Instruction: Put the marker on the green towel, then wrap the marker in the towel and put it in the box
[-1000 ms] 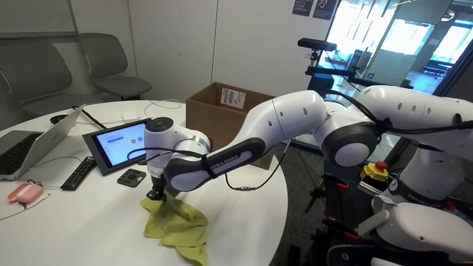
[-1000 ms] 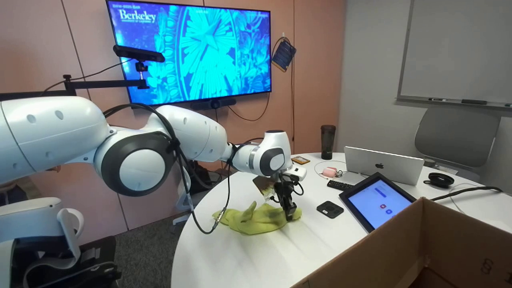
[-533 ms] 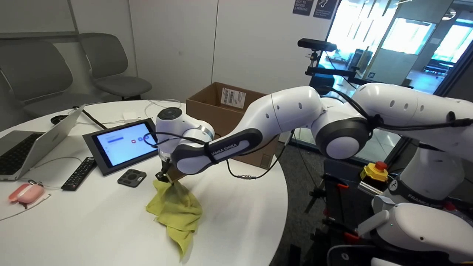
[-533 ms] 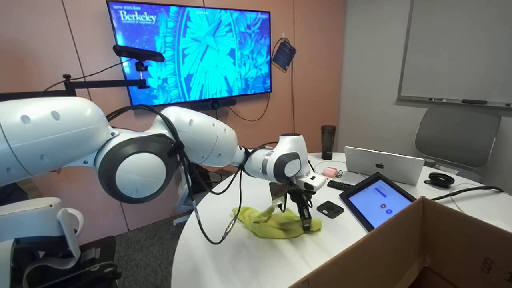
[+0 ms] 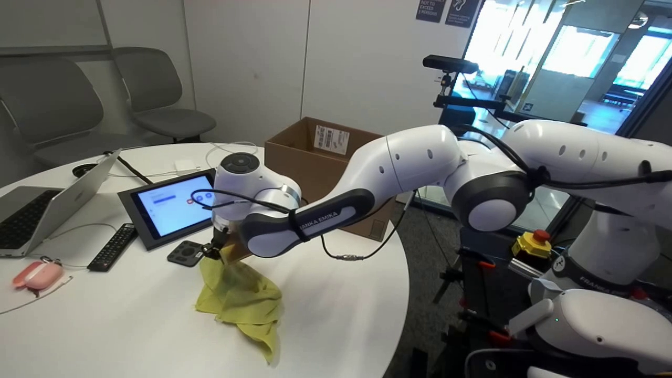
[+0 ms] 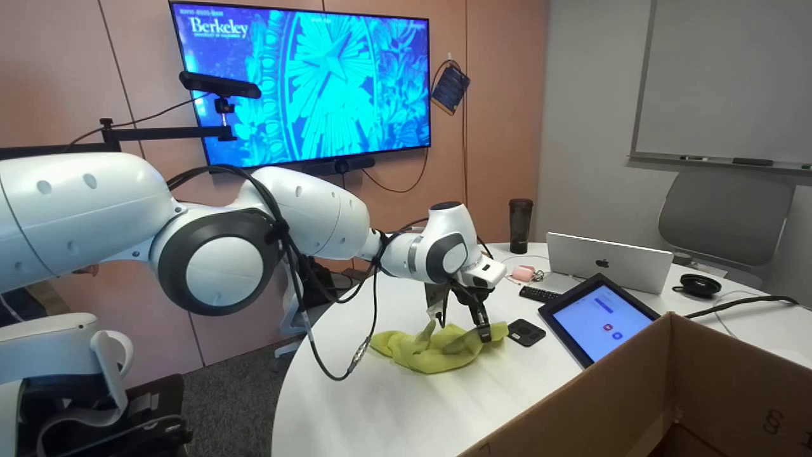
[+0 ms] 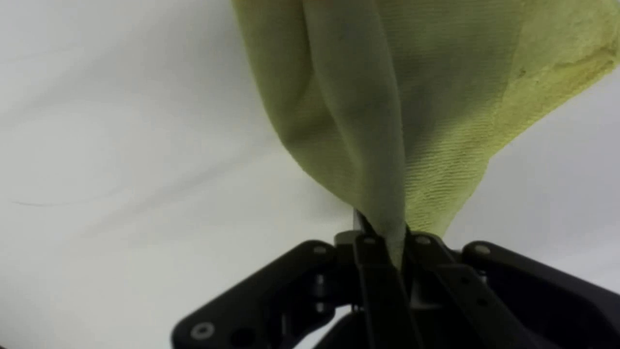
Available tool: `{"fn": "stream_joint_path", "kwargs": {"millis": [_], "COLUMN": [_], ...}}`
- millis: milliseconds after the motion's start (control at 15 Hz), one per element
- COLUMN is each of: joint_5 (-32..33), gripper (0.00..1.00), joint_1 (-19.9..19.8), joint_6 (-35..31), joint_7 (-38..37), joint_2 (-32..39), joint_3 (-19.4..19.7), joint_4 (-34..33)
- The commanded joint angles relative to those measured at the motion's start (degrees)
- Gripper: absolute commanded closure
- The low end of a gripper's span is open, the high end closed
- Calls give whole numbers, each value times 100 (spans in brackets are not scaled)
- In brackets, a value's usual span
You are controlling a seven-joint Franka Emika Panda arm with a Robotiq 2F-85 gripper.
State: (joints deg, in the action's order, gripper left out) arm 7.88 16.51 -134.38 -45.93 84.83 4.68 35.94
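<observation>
Wrist view: green towel (image 7: 411, 97) lengthwise from gripper (image 7: 396, 248) to top edge, jaws tight on fold.

Downward pointed the gripper (image 7: 397, 245), fingers (image 7: 375, 281) clamped on the green towel (image 7: 436, 97)! Above it hung the wrist (image 6: 444, 254), arm (image 6: 311, 203) bent.

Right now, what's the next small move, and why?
Probably move the black fingers sideways and down toward the table, laying the towel over. They are shut on a fold of the yellow-green cloth towel, most of which lies bunched on the round white table; the brown cardboard box comes later, so wrapping is needed first. I can't make out the marker.
</observation>
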Motion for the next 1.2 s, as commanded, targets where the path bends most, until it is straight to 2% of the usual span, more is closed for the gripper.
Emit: {"fn": "stream_joint_path", "kwargs": {"millis": [0,133,400,667,867,1133], "joint_5": [138,109,24,13,45,152], "gripper": [98,98,98,98,98,99], "joint_1": [192,197,6,-539,-974,-1531], "joint_6": [-430,-689,-1416,-1943,-1841,-1589], "joint_7": [196,483,1514,3171,4316,5539], "joint_2": [-127,-170,-335,-782,-1187,-1720], "joint_3": [-4,-126,-542,-1596,-2172,-2689], "joint_4": [170,270,602,1432,2242,3240]}}
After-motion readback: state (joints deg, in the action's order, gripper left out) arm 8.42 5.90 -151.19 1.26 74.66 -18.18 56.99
